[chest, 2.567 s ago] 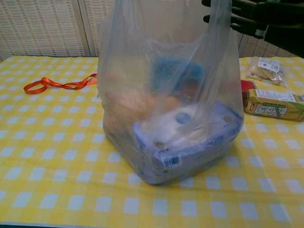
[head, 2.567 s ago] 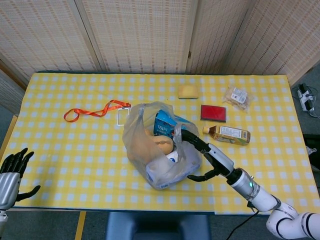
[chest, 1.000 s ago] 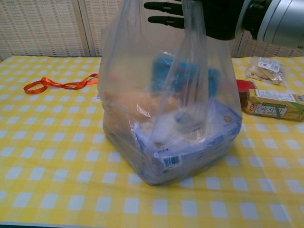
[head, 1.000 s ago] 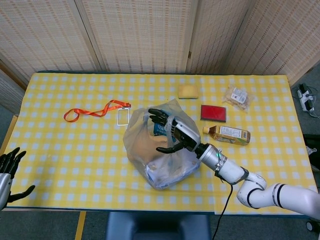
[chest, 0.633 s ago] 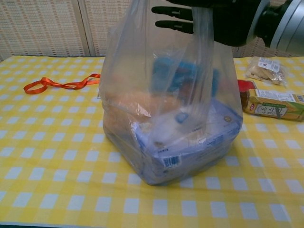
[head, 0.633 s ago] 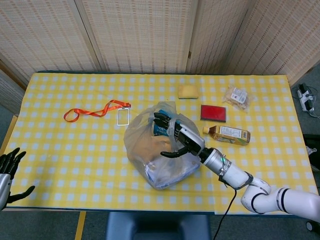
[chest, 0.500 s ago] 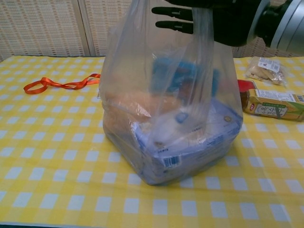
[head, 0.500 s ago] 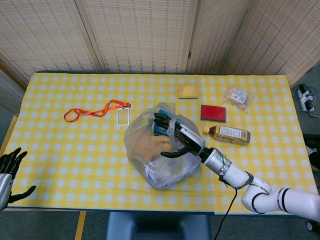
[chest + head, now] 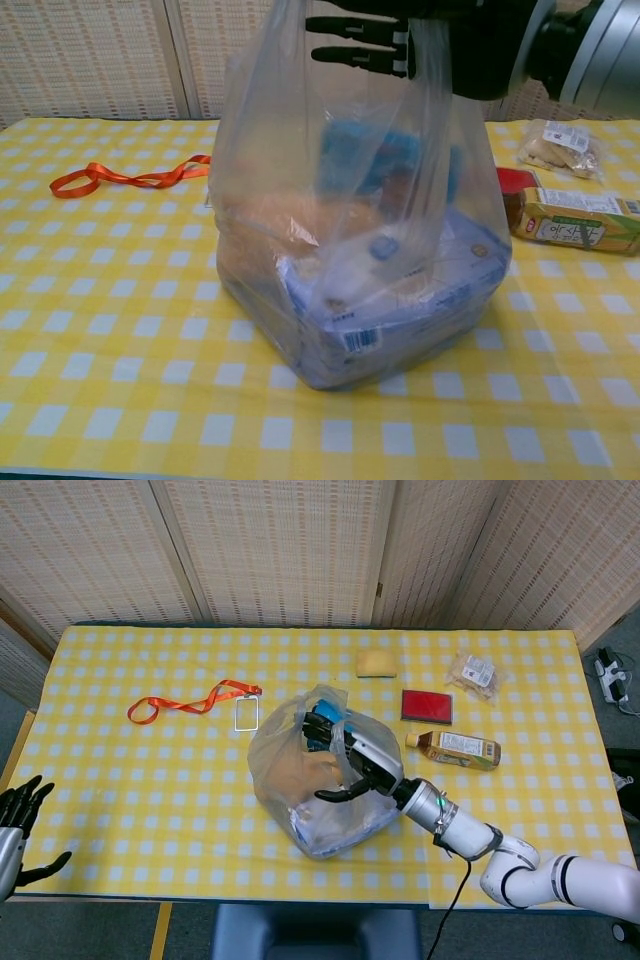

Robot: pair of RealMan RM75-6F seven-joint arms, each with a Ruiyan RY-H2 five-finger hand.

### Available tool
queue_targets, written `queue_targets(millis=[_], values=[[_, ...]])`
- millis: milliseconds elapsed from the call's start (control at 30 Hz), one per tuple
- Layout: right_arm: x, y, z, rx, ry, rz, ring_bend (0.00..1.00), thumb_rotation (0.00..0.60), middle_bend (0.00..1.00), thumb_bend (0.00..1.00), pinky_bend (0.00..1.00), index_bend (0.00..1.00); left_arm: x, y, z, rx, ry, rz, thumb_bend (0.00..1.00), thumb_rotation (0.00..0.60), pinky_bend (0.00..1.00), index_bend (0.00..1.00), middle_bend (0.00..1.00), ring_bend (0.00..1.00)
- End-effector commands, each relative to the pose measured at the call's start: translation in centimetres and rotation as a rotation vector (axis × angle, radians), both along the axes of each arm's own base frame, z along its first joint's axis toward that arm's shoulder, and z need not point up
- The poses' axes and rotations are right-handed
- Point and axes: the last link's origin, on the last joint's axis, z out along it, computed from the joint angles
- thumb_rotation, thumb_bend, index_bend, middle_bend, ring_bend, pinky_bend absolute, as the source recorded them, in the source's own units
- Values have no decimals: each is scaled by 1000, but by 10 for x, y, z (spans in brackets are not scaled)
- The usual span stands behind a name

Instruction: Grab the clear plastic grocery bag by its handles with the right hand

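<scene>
The clear plastic grocery bag (image 9: 290,780) stands mid-table, holding a blue box, a blue packet and brownish items; the chest view shows it (image 9: 350,290) close up and upright. My right hand (image 9: 356,758) is over the bag's mouth, reaching in from the right. Its dark fingers (image 9: 355,40) stretch out straight to the left and apart. One handle strip (image 9: 425,130) drapes over the hand and hangs down taut; the fingers are not curled round it. My left hand (image 9: 20,825) is off the table's near left corner, fingers spread, holding nothing.
An orange lanyard (image 9: 190,702) with a card holder (image 9: 246,714) lies left of the bag. Right of it are a tea bottle on its side (image 9: 460,748), a red box (image 9: 427,706), a snack packet (image 9: 473,673) and a yellow sponge (image 9: 376,663).
The right hand moved from the bag's right side to above its mouth and slid under a handle. In the last half second its fingers reached slightly further left. The left hand barely moved.
</scene>
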Motion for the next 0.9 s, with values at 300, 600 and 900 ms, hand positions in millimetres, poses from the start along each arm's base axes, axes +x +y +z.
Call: queue_targets(millis=[300, 600, 900], values=[[27, -18, -13, 30, 15, 12, 0, 600, 0, 252, 0, 0, 0, 0, 0, 1, -2, 0, 215, 600, 0, 0, 0, 0], [52, -15, -23, 50, 18, 65, 0, 600, 0, 252, 0, 0, -1, -3, 5, 17, -15, -6, 215, 600, 0, 0, 0, 0], [80, -10, -30, 46, -29, 120, 0, 600, 0, 252, 0, 0, 1, -6, 5, 9, -19, -21, 215, 600, 0, 0, 0, 0]])
